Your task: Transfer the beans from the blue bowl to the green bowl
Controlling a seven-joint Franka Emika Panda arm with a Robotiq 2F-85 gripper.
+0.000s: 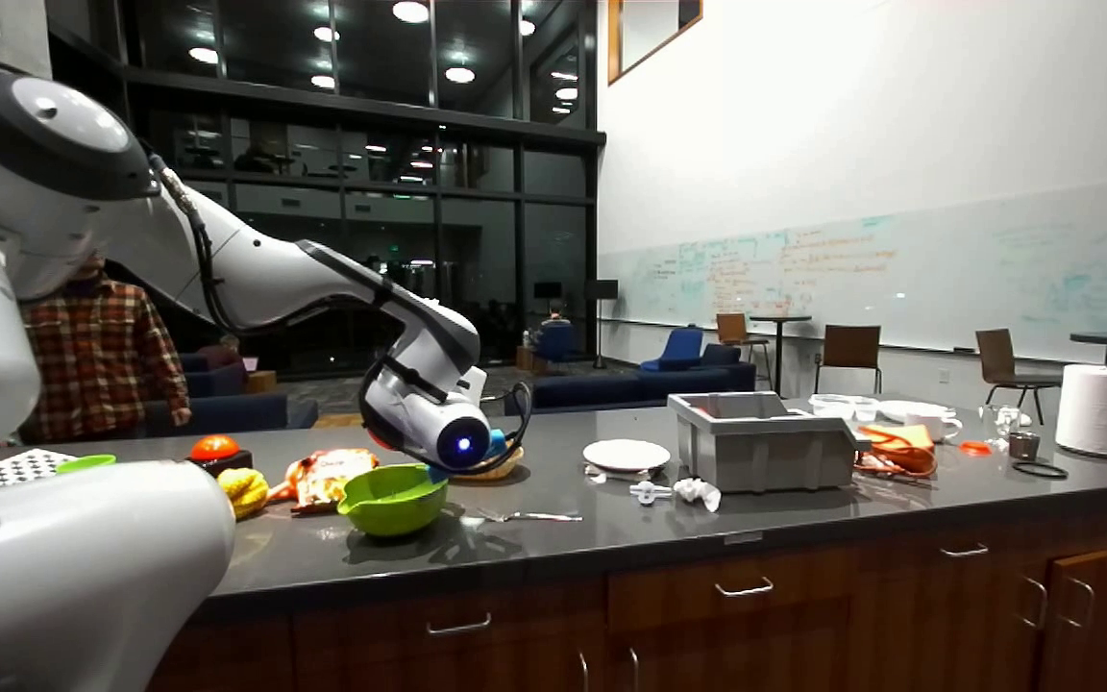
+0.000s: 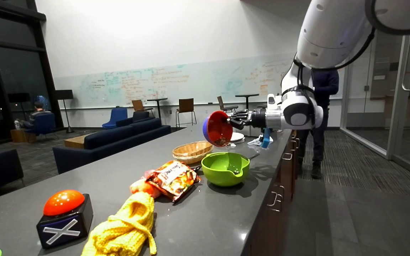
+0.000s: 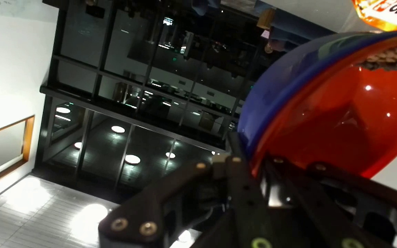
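Observation:
The blue bowl (image 2: pixel 208 131), blue outside and red inside, is tipped on its side above the green bowl (image 2: pixel 222 174). My gripper (image 2: pixel 232 120) is shut on its rim, one finger inside and one outside, as the wrist view (image 3: pixel 253 162) shows. The beans (image 2: pixel 222 141), small brownish pieces, lie at the bowl's lower lip; they also show in the wrist view (image 3: pixel 395 55). A few dark specks show inside the green bowl, which stands upright on the counter, also in an exterior view (image 1: pixel 395 514). In the other exterior view the wrist hides most of the blue bowl.
A wicker basket (image 2: pixel 190 156) and a snack bag (image 2: pixel 174 179) stand close beside the green bowl. A yellow knitted item (image 2: pixel 123 227) and a red button box (image 2: pixel 64 220) lie farther along. A fork (image 1: pixel 539 517), white plate (image 1: pixel 626 454) and grey bin (image 1: pixel 765 457) share the counter.

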